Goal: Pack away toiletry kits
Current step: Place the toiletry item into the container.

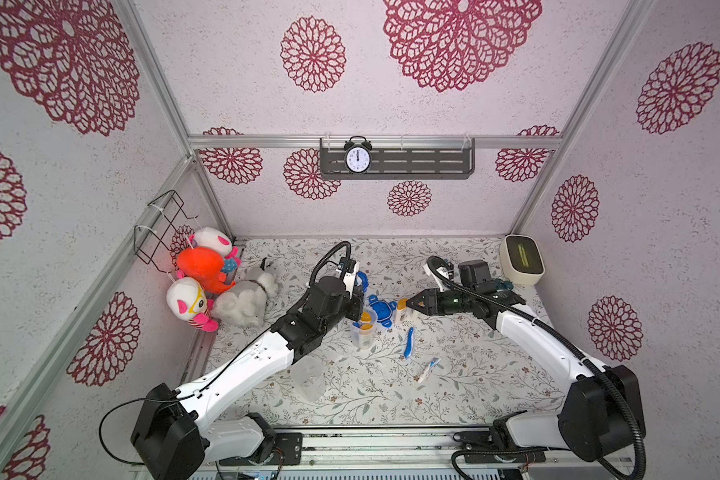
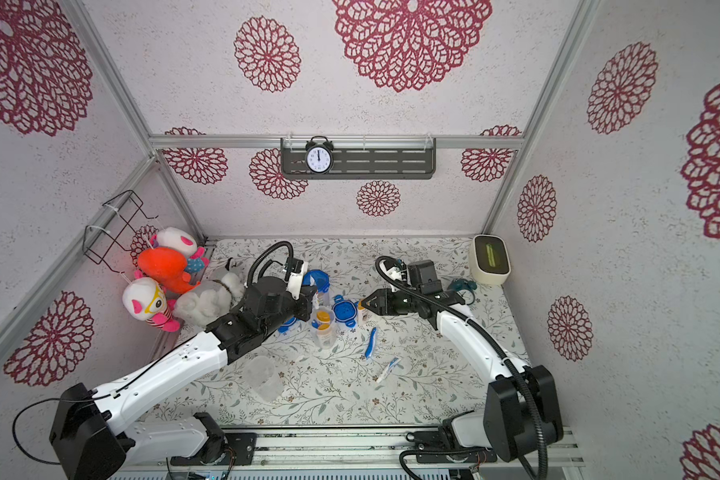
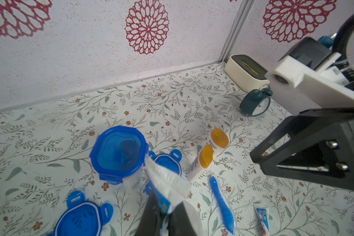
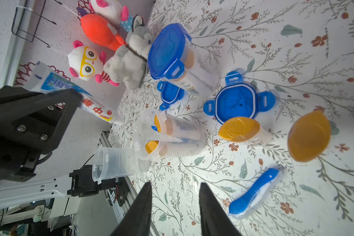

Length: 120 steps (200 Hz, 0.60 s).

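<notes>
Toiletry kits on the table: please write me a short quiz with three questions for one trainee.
1. True or false: the left fingers are shut on a toothpaste tube.
2. How many orange caps show inside the open cup? A) one B) two C) five
3. What do the right fingers hold?
Key: 1 true; 2 B; 3 nothing, they stand open.

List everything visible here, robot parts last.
Cups: three, clear; one lidded, one open holding bottles, one empty.
Loose lids: two, blue, on table.
Loose bottles: two, white, orange caps, beside a lid.
Loose toothbrush: one, blue, table.
Toothpaste tubes: two, white; table, gripped.
Plush toys: four, mixed colours, left wall.
Clocks: two; black on shelf, teal rear right.
Box: one, cream, rear corner.
Wire basket: one, black, left wall.
Left gripper: shut on tube.
Right gripper: open, empty.
</notes>
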{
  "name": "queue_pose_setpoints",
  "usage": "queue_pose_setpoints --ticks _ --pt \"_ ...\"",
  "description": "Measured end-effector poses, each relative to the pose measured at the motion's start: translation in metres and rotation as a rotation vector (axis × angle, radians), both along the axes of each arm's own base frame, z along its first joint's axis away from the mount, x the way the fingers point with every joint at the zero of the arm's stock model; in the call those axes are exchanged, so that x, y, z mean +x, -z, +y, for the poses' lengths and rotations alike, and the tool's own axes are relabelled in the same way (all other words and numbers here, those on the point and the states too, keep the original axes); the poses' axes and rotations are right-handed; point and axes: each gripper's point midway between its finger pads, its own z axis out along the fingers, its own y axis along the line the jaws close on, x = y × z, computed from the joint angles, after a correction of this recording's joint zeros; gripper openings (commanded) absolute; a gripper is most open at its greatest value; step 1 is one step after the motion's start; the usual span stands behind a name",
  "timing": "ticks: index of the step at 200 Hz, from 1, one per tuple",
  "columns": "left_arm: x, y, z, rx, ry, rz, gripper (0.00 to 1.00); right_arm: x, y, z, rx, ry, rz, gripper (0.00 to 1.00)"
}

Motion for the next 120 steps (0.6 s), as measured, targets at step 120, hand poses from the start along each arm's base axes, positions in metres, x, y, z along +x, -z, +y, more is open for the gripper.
queue_pose_setpoints --ticks 120 --pt "-0.009 0.023 -0.003 0.027 0.009 0.001 0.05 0.002 -0.011 0.001 0.032 -0.003 -0.013 0.4"
